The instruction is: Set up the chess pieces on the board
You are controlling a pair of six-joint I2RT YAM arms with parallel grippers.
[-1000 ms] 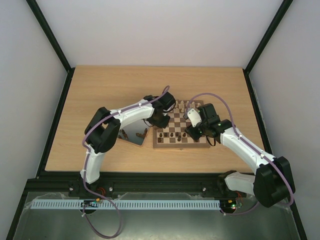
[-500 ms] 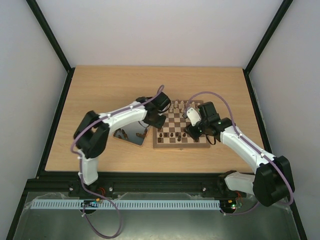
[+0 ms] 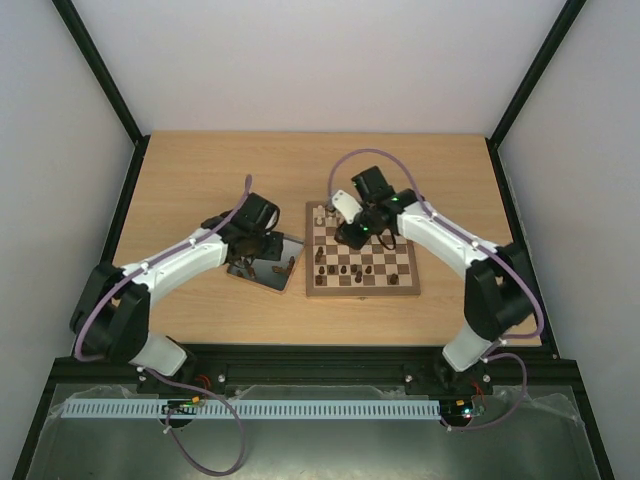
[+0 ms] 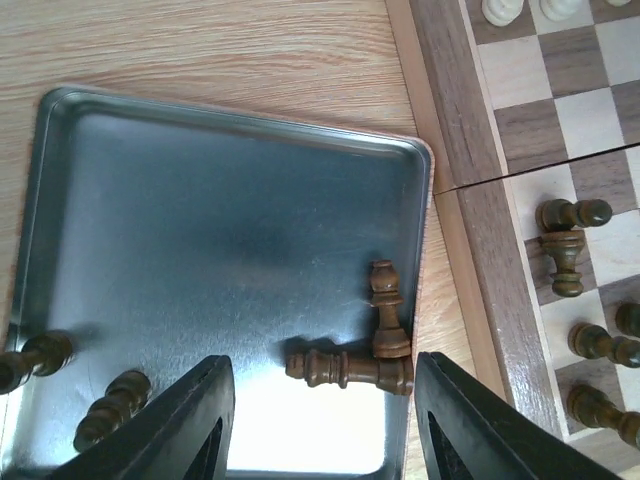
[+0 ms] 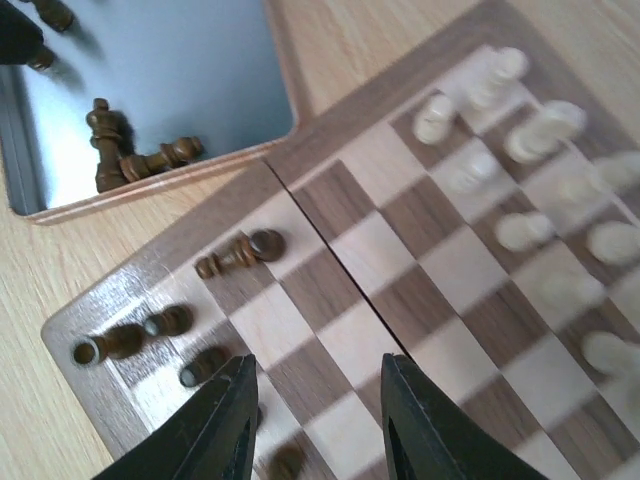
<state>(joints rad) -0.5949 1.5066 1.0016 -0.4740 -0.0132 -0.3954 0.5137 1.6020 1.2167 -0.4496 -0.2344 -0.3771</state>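
The board (image 3: 360,291) lies mid-table, next to a metal tray (image 4: 200,200). Two dark chess pieces (image 4: 350,368) lie toppled in the tray's corner nearest the board, one across the other's base. My left gripper (image 4: 325,430) hovers open right above them, its fingers (image 4: 200,420) either side and touching nothing. Two more dark pieces (image 4: 110,410) lie at the tray's opposite edge. Several dark pieces (image 5: 240,252) are on the board's near-left squares, one of them lying down. My right gripper (image 5: 315,420) hangs open and empty over bare squares beside them.
Cream pieces (image 5: 530,130) stand in rows along the board's far side (image 3: 335,212). The tray's raised rim (image 4: 425,200) runs close beside the board's brown border (image 4: 450,120). Bare wooden tabletop (image 3: 200,170) surrounds both.
My left arm has swung left from the board's edge to over the tray and its gripper has opened. My right gripper has moved from the board's near side towards its far left.
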